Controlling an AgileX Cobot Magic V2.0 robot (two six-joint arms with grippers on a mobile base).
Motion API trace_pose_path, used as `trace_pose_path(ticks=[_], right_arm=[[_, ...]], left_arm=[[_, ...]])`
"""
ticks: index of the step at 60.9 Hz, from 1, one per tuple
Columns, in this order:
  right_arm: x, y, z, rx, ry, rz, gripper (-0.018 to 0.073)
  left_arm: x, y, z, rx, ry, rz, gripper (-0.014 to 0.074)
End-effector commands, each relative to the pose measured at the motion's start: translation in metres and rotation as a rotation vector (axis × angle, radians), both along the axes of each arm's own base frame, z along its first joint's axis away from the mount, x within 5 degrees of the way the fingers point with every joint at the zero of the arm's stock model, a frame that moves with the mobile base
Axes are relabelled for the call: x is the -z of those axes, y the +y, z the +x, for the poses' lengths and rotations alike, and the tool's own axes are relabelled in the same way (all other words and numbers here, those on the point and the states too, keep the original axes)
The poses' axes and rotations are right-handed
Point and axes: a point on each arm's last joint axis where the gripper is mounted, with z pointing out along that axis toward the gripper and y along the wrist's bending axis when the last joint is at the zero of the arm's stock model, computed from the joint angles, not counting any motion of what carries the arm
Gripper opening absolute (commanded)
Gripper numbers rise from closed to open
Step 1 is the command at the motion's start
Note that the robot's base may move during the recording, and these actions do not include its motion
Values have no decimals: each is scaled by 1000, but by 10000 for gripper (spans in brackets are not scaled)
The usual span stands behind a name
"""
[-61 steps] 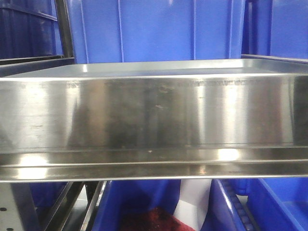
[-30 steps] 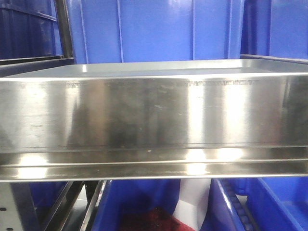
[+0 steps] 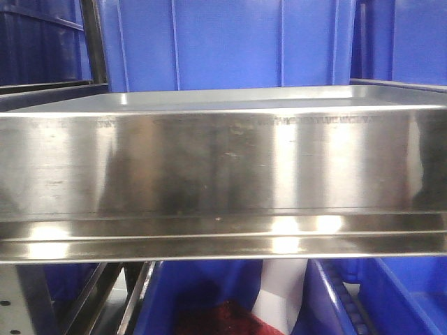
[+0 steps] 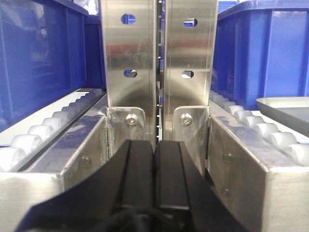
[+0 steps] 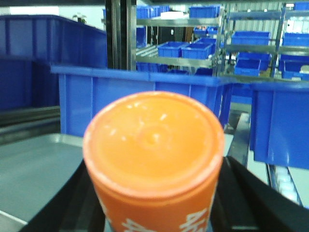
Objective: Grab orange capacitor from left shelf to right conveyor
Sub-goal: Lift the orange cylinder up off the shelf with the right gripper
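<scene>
The orange capacitor [image 5: 153, 140] fills the middle of the right wrist view, its round top towards the camera and white print on its side. My right gripper [image 5: 153, 215] is shut on it, with black fingers [image 5: 72, 205] pressed against both sides. The left shelf [image 3: 223, 164] spans the front view as a shiny steel lip, and nothing shows on top of it. My left gripper [image 4: 156, 147] is shut with nothing in it, pointing at two steel uprights [image 4: 157, 63]. White conveyor rollers are in view at the right of the right wrist view.
Blue plastic bins [image 3: 223, 42] stand behind and below the shelf. White roller tracks [image 4: 43, 133] run on both sides of the left gripper. A shallow silver tray [image 4: 285, 104] lies at the right. A grey steel surface [image 5: 29, 166] and more blue bins [image 5: 280, 121] surround the capacitor.
Only the bright reflections on the shelf's front lip have shifted slightly. The shelf and bins have not moved.
</scene>
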Motion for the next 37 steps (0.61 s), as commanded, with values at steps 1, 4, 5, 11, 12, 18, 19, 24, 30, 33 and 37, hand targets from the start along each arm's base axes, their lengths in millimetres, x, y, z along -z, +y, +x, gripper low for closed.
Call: trace_pose_path(ticks=[1, 4, 5, 11, 12, 18, 19, 24, 30, 33, 37], right_arm=[[-8, 2, -1, -19, -39, -22, 55], [-7, 1, -1, -14, -36, -23, 55], [-7, 1, -1, -13, -35, -23, 55], [-7, 1, -1, -12, -35, -23, 55], [-7, 1, -1, -12, -35, -23, 55], [-7, 1, -1, -12, -35, -23, 55], [-7, 1, -1, -12, -35, -23, 55], [-7, 1, -1, -12, -35, -23, 55], [-7, 1, -1, -12, -35, -23, 55], [-7, 1, -1, -12, -35, -23, 55], [-7, 1, -1, -12, -35, -23, 55]], left_arm=[[-10, 0, 0, -2, -87, -12, -105], [-10, 0, 0, -2, -87, -12, -105], [-10, 0, 0, -2, -87, -12, -105], [-10, 0, 0, -2, -87, -12, -105], [-10, 0, 0, -2, -87, -12, -105], [-10, 0, 0, -2, -87, -12, -105], [-10, 0, 0, -2, -87, -12, -105], [-10, 0, 0, -2, -87, -12, -105], [-10, 0, 0, -2, -87, -12, -105], [-10, 0, 0, -2, -87, -12, -105], [-10, 0, 0, -2, -87, -12, -105]])
